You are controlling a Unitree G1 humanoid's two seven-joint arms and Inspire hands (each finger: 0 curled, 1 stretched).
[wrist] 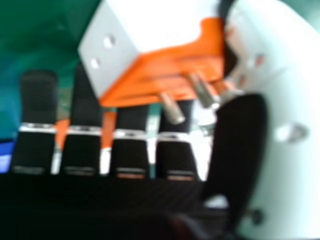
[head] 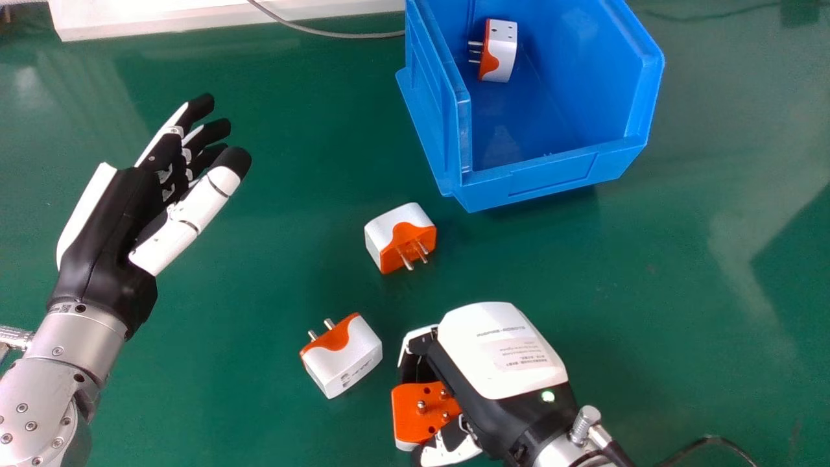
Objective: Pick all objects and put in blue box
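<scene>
"What did we see up close in the right hand view?"

"We saw two little holes in the held plug [wrist: 117, 55]. In the head view, we spotted the blue box [head: 434, 123] up top, with one plug [head: 502, 55] inside."

"How did our held plug look?"

"White and orange, with metal pins. We had it at the bottom middle, our right hand [head: 496, 353] bent around it. Our left hand [head: 113, 220], at the left, was open and empty."

"What else was there?"

"We saw one loose plug [head: 395, 224] mid-frame and another [head: 350, 357] below. The box's front wall [head: 551, 176] stood clear of our hands."
</scene>
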